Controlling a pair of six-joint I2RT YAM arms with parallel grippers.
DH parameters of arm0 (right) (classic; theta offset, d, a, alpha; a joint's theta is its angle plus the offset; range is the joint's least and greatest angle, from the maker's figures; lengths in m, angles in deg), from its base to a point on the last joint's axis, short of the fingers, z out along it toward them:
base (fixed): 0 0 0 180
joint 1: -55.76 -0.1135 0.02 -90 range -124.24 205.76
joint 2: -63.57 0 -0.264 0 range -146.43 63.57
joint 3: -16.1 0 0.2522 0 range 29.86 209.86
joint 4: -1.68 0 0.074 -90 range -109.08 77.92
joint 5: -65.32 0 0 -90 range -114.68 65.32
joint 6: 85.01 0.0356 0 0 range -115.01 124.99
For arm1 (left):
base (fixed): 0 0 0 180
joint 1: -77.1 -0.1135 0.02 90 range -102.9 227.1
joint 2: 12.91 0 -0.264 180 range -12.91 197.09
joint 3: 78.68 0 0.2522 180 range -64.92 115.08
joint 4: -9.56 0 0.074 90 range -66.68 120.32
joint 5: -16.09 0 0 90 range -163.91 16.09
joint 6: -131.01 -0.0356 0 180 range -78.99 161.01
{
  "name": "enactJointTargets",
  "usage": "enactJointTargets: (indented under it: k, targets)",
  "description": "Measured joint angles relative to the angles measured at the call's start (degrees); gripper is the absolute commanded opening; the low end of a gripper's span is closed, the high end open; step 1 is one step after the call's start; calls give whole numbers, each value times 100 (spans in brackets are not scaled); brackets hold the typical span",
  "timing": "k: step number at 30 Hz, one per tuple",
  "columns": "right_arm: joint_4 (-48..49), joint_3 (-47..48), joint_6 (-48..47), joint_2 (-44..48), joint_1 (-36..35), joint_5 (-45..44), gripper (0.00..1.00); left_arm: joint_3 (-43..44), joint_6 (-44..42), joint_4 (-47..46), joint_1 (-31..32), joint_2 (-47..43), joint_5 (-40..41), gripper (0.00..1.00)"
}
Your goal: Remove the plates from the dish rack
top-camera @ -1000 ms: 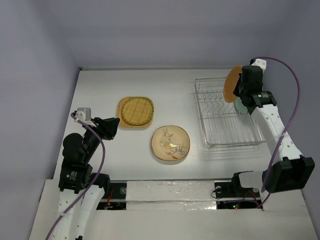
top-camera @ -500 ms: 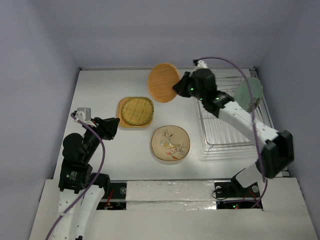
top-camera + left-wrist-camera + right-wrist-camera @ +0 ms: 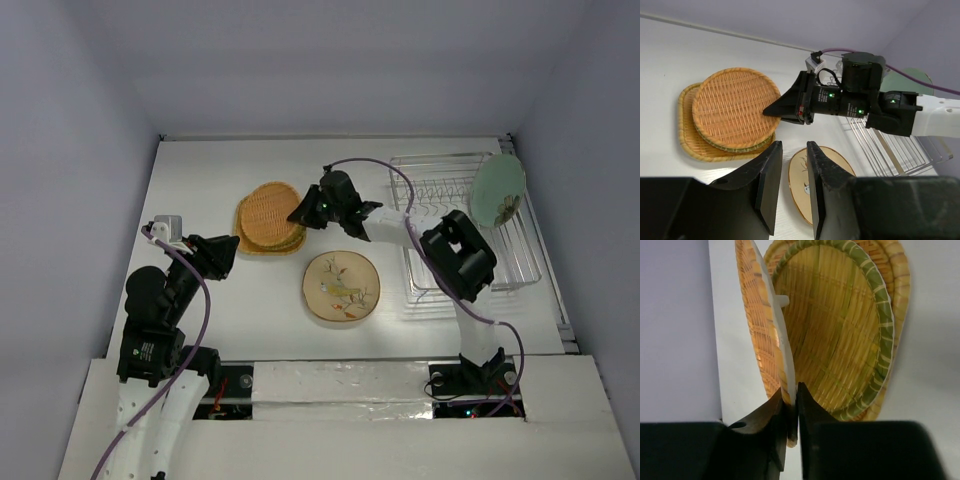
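Orange wicker fills the middle of this moment, but starting at nine o'clock on the table [image 3: 200, 180], the left gripper [image 3: 232, 256] hangs idle, its jaws a little apart with nothing between them. Just past it, at ten o'clock from the cream plate [image 3: 341, 286], lies the stack: an orange square plate [image 3: 687, 140] at the bottom, a green-checked plate [image 3: 840, 330] nested in it, and the orange round plate [image 3: 268, 212] coming down on top. The right gripper [image 3: 295, 214] is clamped on that round plate's rim at its three o'clock edge, and the wrist view shows the plate tilted, not yet bedded flat. To finish well, I judge the held edge should sink until the plate rests centred on the checked one, and the jaws should part only once the stack carries the weight. One finger sits under the rim, so the withdrawal should run straight out toward three o'clock, low and slow, or it may drag the stack sideways or clip the cream plate nearby. Farther right, the dish rack [image 3: 500, 255] holds one pale green plate [image 3: 498, 187], leaning at its one o'clock corner, the last to fetch.
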Motion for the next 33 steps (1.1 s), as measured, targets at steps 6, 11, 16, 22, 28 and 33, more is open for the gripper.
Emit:
enactJointTargets:
  k: [6,11,16,22,28,33]
  targets:
    - [-2,238,173,-271,-39,0,55,0,0,0,0,0,0,24]
    - [-348,424,-79,-273,-131,-127,81,0,0,0,0,0,0,24]
    - [-1290,831,-693,-264,-299,-632,94,0,0,2,0,-2,-2,24]
    - [-2076,708,-1261,306,-411,-1414,74,-2,0,0,0,-52,-2,24]
    - [-2549,22,-1720,1941,-275,-2568,0,-2,0,0,31,-125,0,23]
    - [-2662,-745,-2037,3764,1025,-3322,0,-9,0,-7,81,-240,-2,23]
